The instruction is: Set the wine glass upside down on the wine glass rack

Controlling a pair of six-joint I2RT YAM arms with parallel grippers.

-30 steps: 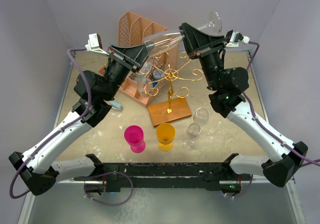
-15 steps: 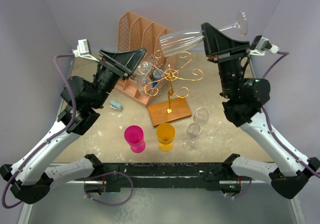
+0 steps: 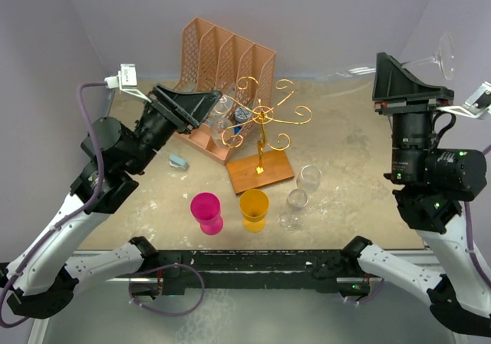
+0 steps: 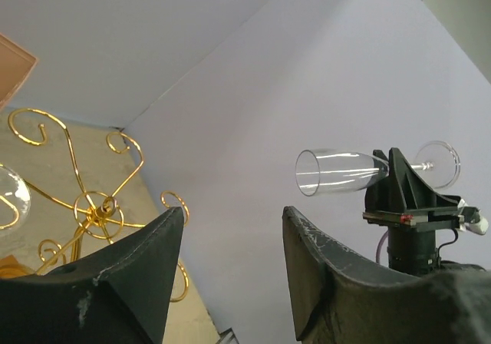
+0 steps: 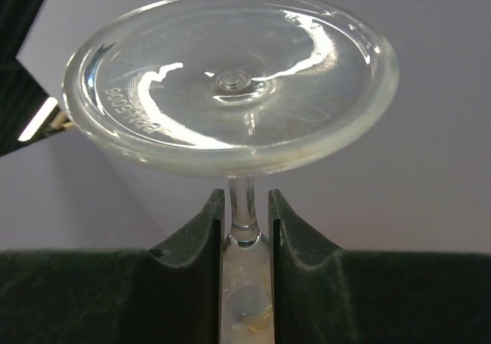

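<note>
A clear wine glass [image 3: 443, 52] lies sideways in the air at the far right, well away from the rack. My right gripper [image 3: 395, 67] is shut on its stem. The right wrist view shows the fingers [image 5: 203, 229] pinching the stem just under the round foot [image 5: 230, 83]. In the left wrist view the bowl [image 4: 337, 171] points left. The wine glass rack [image 3: 265, 117], gold wire on a wooden base [image 3: 259, 171], stands mid-table. My left gripper [image 3: 211, 102] is open and empty left of the rack [image 4: 96, 206].
A peach slotted organizer [image 3: 222, 60] stands behind the rack with a clear glass [image 3: 222, 110] at its front. A pink cup [image 3: 205, 210], an orange cup [image 3: 254, 208] and clear glasses [image 3: 295, 202] stand near the front. A small grey-blue object [image 3: 179, 161] lies at the left.
My left gripper let go of the glass bowl, opened and drew back to the left. The right arm carried the glass by its stem up and out to the right.
</note>
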